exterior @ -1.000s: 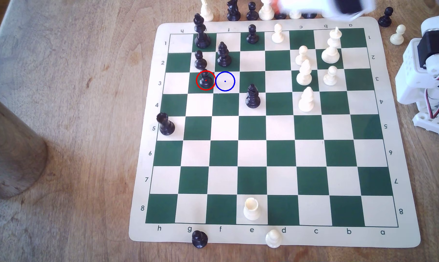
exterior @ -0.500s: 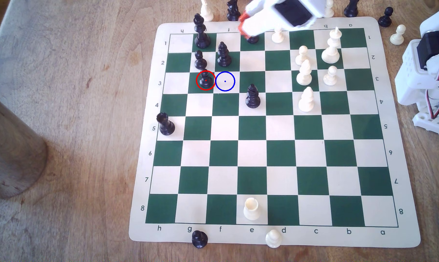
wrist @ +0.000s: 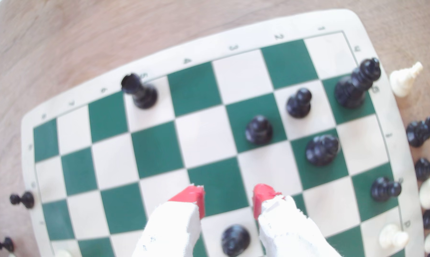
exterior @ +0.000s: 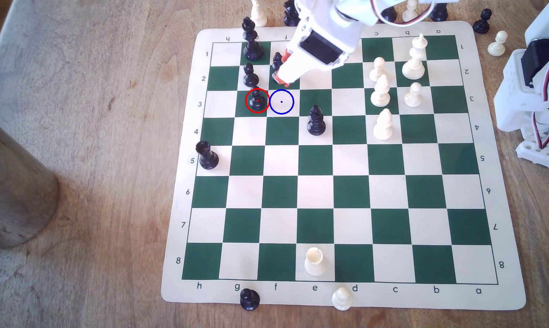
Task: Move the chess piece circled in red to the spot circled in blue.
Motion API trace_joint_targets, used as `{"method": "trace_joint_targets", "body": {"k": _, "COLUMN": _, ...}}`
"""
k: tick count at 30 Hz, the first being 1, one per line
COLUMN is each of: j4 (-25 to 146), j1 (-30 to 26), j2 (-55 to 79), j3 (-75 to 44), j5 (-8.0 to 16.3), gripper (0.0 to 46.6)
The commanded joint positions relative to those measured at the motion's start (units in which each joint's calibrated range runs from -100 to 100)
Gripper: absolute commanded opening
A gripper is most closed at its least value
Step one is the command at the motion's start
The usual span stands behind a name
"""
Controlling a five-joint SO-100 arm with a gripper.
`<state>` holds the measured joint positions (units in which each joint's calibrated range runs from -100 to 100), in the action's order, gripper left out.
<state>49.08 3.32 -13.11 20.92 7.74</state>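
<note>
While the chess piece point(exterior: 257, 100) stands ringed in red just beside the spot point(exterior: 281, 102) in the exterior view, the gripper point(exterior: 280, 79) hangs above the board. In the wrist view, its red-tipped fingers point(wrist: 193, 196) are spread apart, empty, touching nothing.

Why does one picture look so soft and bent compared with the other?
In the wrist view everything is blurred, the chessboard edges bow like a wide-angle lens, and the open gripper with its red tips is soft. In the exterior view the board lines are straight, the ringed pawn is crisp, and daylight washes out the cream squares a little.
</note>
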Motion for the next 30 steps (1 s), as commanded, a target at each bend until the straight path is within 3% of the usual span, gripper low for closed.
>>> {"method": "trace_joint_targets", "body": {"k": 1, "j4": -1.6, "j1": 0.5, "j2": 1.7, "j3": -7.9, "j5": 0.7, "gripper": 10.9}}
{"method": "trace_joint_targets", "body": {"k": 12, "j4": -2.0, "j1": 2.2, "j2": 11.8, "j3": -14.0, "j5": 1.1, "gripper": 14.3}}
{"method": "trace_joint_targets", "body": {"k": 30, "j4": -3.8, "j1": 2.3, "j2": 23.2, "j3": -22.3, "j5": 1.4, "gripper": 13.2}}
